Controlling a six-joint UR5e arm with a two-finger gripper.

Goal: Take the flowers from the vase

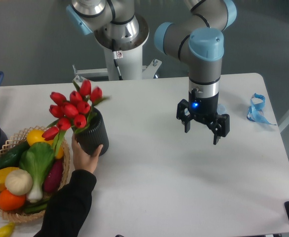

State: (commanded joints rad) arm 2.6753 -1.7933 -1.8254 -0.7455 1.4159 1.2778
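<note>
To your left on the surface: basket, then vase holding flowers. A hand grips the vase. The gripper hangs well right.

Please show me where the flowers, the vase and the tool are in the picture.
flowers [70,109]: fixed camera view, on the red buds.
vase [92,134]: fixed camera view, on its ribbed black side.
tool [202,129]: fixed camera view, between its two fingertips.

— Can any text, label, brand or number be read anywhere?
— None can be read. No legible marking is seen on the arm, the vase or the table.
</note>
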